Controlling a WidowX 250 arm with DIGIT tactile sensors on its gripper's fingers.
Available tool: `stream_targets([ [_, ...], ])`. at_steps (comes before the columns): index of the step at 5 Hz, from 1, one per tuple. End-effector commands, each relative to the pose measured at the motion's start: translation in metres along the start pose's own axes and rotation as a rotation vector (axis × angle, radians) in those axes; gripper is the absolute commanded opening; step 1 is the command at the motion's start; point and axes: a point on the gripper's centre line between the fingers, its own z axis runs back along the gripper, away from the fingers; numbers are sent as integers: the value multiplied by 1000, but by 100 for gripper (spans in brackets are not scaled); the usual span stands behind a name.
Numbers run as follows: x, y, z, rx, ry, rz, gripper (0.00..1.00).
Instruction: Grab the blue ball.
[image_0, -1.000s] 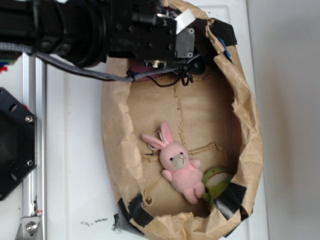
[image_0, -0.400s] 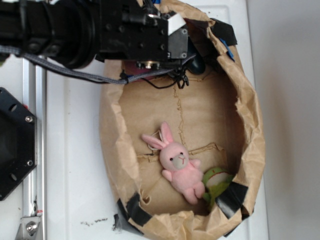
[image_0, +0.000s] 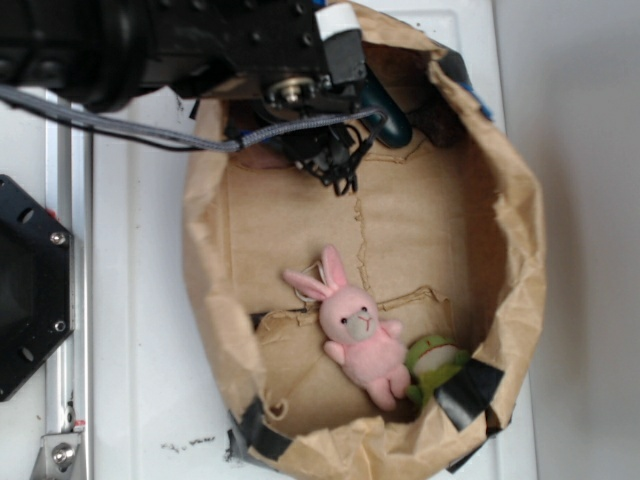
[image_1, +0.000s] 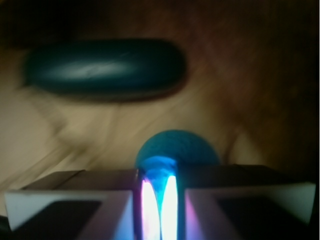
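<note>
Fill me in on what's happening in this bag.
A WidowX arm reaches into the top end of a taped brown paper bag. In the wrist view its fingers sit nearly together at the blue ball, right below a dark green oblong object; whether the ball is actually gripped is unclear. A pink plush bunny lies untouched at the other end.

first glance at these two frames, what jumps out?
In the exterior view, the pink plush bunny lying low in the crumpled brown paper bag, with the black arm reaching in at the top. In the wrist view, the blue ball just beyond the gripper, below a dark green oblong object.
</note>
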Motion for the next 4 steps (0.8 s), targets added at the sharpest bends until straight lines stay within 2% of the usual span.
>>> stream_targets([
  [1, 6, -9, 61, -77, -102, -53, 0],
  [3, 7, -14, 65, -139, -71, -130, 0],
  [4, 7, -26, 73, -140, -61, -325, 0],
])
